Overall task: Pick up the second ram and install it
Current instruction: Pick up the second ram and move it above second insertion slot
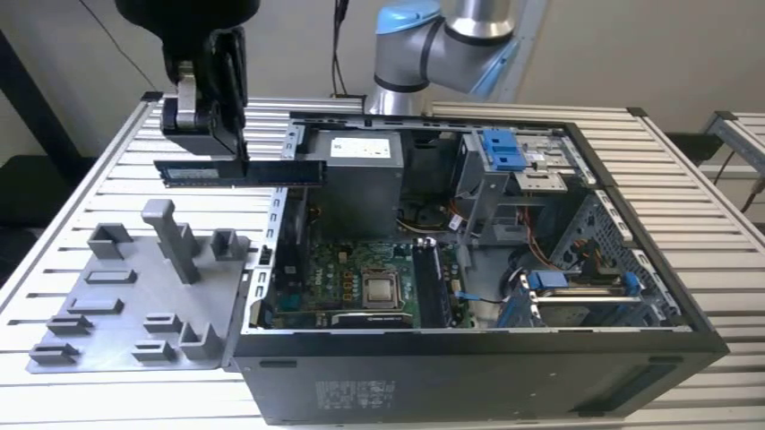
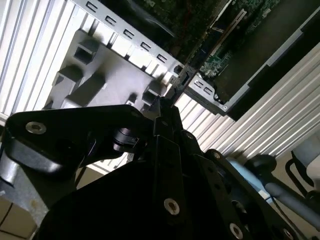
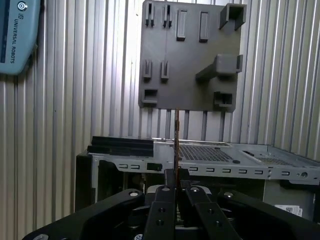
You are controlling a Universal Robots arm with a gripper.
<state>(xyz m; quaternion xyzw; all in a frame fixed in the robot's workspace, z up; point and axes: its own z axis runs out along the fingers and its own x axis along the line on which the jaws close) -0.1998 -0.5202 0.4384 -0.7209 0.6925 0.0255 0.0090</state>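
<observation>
Black flat fingers of the hand [image 1: 235, 152] are shut narrow on the second ram [image 1: 285, 173], which is gripped across its upper long edge at about mid-length. The stick is thereby carried level and on edge, clear of everything, with its lower long edge left bare. That hold is judged to suit balance and to leave the contact side free for a slot. In the first wrist view the board is seen edge-on as a thin line [image 3: 177, 131] running out from between the fingers [image 3: 164, 201], so it is held straight in line with the hand rather than skewed.

Below the hand, and well apart from it, the grey fixture plate [image 1: 120, 309] is laid on the slatted metal worktop [image 1: 72, 202]. An upright post [image 1: 175, 240] and several low holders are raised from the plate.

To the exterior view's right of the hand, the open computer case [image 1: 478, 381] is set on its side, so that the motherboard [image 1: 347, 279] faces up and can be reached from above. What are taken to be the memory slots [image 1: 433, 282] lie lower and farther from the hand on that same side, just beside the processor socket [image 1: 385, 288]. Whether a stick is seated there cannot be told. The second ram is judged lifted and not yet installed.
</observation>
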